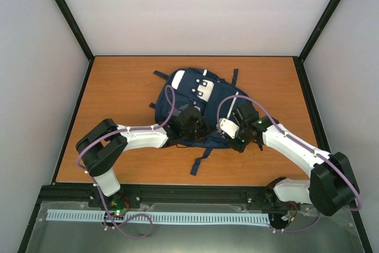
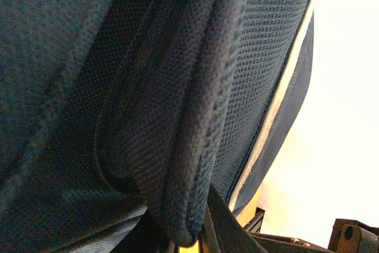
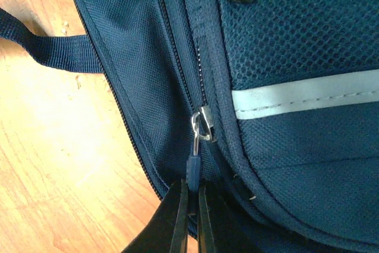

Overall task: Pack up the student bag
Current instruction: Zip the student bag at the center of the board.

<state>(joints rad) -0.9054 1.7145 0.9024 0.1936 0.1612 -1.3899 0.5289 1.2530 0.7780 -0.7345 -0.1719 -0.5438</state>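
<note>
Top view: the bag (image 1: 190, 89) lies flat on the table (image 1: 118, 87), a bit above the middle of the frame and slightly right of center, front side up with its white patches showing. Both arms reach in and meet at its lower edge.

The right gripper (image 3: 192, 199) comes in from the bottom of the right wrist view, fingers squeezed narrow around the dark blue pull (image 3: 192, 169) of a zipper. The pull hangs from the metal slider (image 3: 203, 124) near the middle of the frame, on the zipper track that runs down along the bag's edge. To the right of the slider there's mesh fabric with a white stripe (image 3: 308, 96) across it. At the upper left, a strap (image 3: 53, 51) lies on the bare wood.

The left gripper (image 1: 188, 124) sits on the bag's lower left part in the top view. Its own camera is jammed right up against the fabric, so you mostly get a padded mesh fold (image 2: 195, 146) running from the top down to the bottom middle. The fingertips themselves are visible at the bottom, on either side of the fold. They're closed down, but I honestly can't tell if they've got any fabric pinched.
</note>
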